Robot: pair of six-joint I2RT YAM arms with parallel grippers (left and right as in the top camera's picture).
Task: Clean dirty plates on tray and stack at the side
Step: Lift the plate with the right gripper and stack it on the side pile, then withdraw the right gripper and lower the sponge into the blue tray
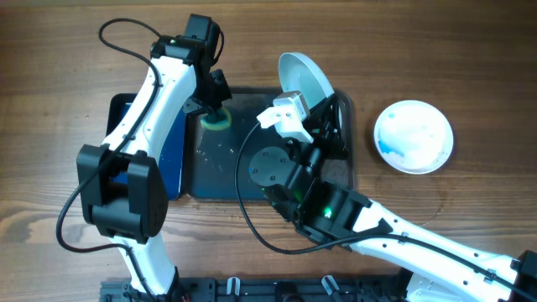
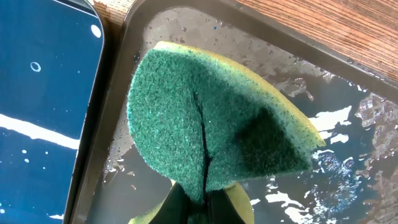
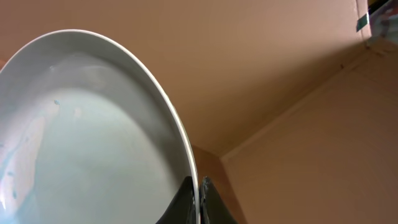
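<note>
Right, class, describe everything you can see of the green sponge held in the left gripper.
The green and yellow sponge has a coarse, fibrous green scouring face and yellow foam backing showing along its edge. It is folded along a middle crease and pinched from above by the left gripper. It hangs over the wet floor of the large dark grey rectangular tray, near one corner; whether it touches the tray cannot be told.

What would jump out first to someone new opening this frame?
The right gripper holds a white plate tipped up on edge above the far side of the tray. The left gripper pinches a green sponge over the wet tray's left end. A blue-smeared plate sits on the table to the right.
</note>
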